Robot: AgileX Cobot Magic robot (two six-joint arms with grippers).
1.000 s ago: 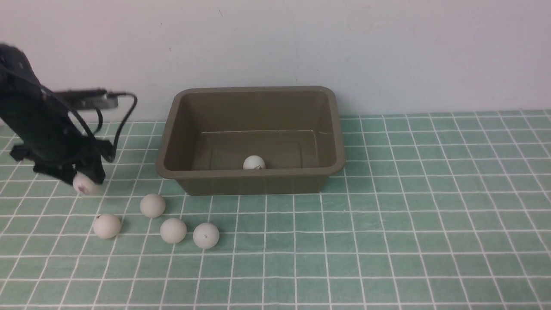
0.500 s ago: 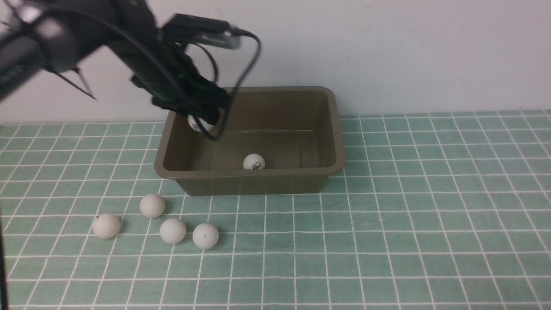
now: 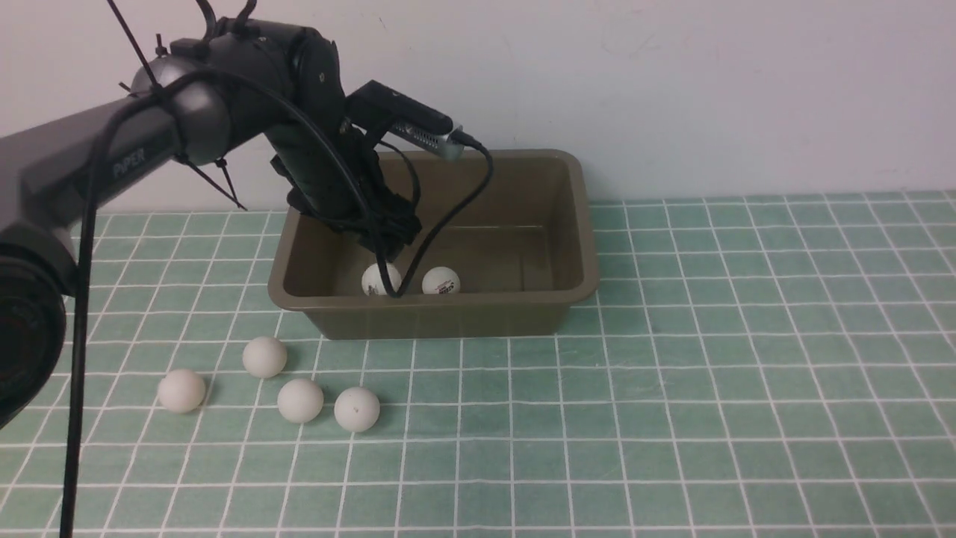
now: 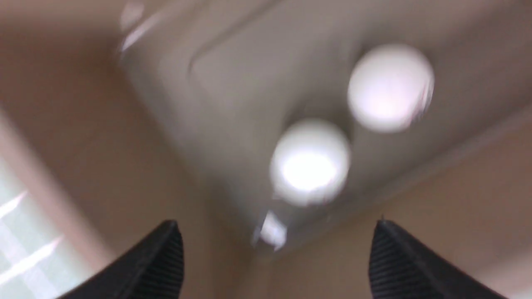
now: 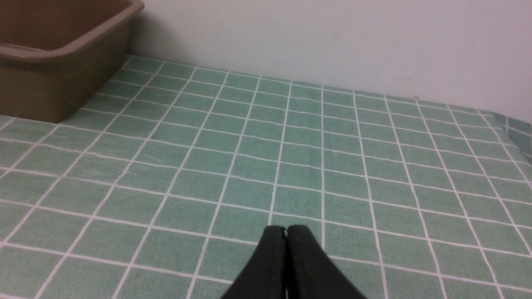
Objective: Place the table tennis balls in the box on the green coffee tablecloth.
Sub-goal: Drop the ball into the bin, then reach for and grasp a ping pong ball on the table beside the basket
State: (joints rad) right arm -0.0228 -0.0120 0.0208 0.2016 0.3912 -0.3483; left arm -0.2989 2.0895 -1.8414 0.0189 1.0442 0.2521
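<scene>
1. The olive-brown box (image 3: 448,302) stands on the green checked tablecloth (image 3: 672,373), with its far side close to the white wall (image 3: 672,90).
2. The left pincer (image 3: 385,240) reaches down into the left half of the box. In the wrist view its fingers (image 4: 162,257) are spread wide, with nothing between them.
3. Two balls are inside the box, close to its near wall. One (image 3: 381,279) is directly under the left pincer. The other (image 3: 441,281), with a dark print, is just to its right, a small gap between them.
4. The wrist view is blurred, but in the front view the ball under the pincer rests on the box floor.
5. Four more balls lie on the tablecloth, near and left of the box. One (image 3: 264,356) is closest to the box, one (image 3: 181,391) is farthest left, and two (image 3: 300,400) (image 3: 357,409) sit side by side nearer the camera.
6. A black cable (image 3: 448,217) loops from the left wrist down past the balls in the box.
7. The right pincer (image 5: 286,236) has its fingertips pressed together, holding nothing. It is low over bare tablecloth to the right of the box.
</scene>
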